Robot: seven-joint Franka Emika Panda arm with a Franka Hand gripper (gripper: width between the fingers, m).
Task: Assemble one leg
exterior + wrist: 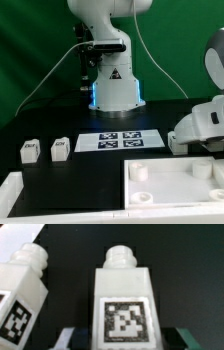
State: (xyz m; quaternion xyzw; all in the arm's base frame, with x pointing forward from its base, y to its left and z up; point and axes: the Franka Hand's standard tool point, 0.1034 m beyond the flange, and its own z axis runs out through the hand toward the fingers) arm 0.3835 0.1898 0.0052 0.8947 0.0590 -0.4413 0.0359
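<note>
Legs point(125, 286) point(24, 280) number four, two at the exterior view's left and two at its right (one between the parted jaws).

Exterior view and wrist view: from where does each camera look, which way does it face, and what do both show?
Exterior view: off the arm, looking across the black table toward the robot base; the arm shows at the exterior view's right.
Wrist view: on the wrist, close over a leg flanked by the fingertips of the gripper.
Shared: the black table and tagged white legs; whether they are the same legs, I cannot tell.
</note>
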